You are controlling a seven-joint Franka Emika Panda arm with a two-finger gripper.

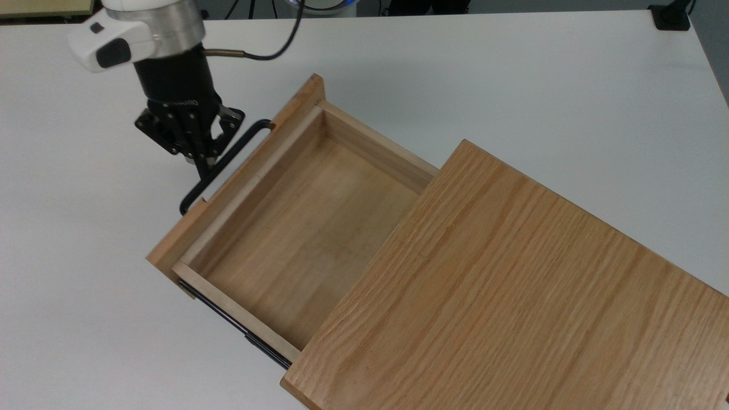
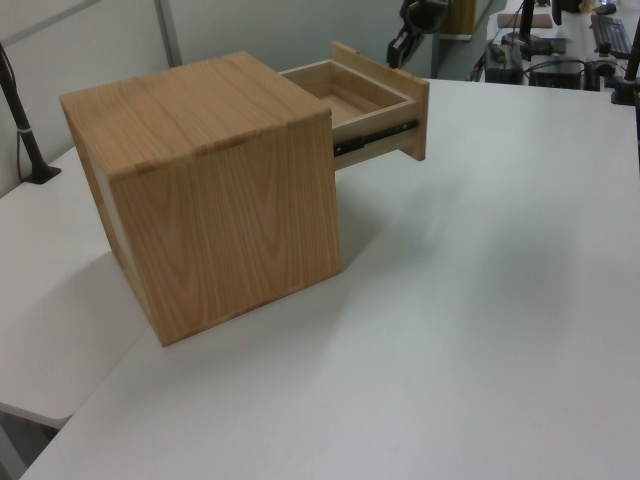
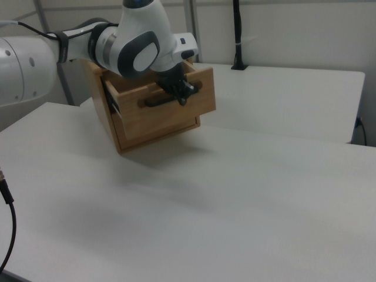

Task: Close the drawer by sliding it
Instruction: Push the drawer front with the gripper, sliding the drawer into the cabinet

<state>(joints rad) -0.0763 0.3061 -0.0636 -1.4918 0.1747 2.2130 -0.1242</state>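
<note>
The drawer (image 1: 296,233) is a shallow light-wood tray that sticks partly out of the wooden case (image 1: 512,285), toward the top view's left. Its thick front panel (image 1: 239,176) carries a thin black bar handle (image 1: 228,162). My gripper (image 1: 203,162) is shut, and its fingertips press against the outer side of the handle bar. In the right view the gripper (image 3: 183,98) sits at the handle (image 3: 158,101) on the drawer front (image 3: 167,117). The left view shows the drawer (image 2: 372,100) jutting from the case (image 2: 210,190), with the gripper (image 2: 400,42) behind the front panel. A black side rail (image 1: 239,327) shows.
The case stands on a white table (image 1: 512,74). A black mount (image 1: 672,17) sits at the table's far right corner in the top view. A black post (image 3: 237,35) stands behind the table in the right view. A cable (image 1: 267,51) runs from the arm.
</note>
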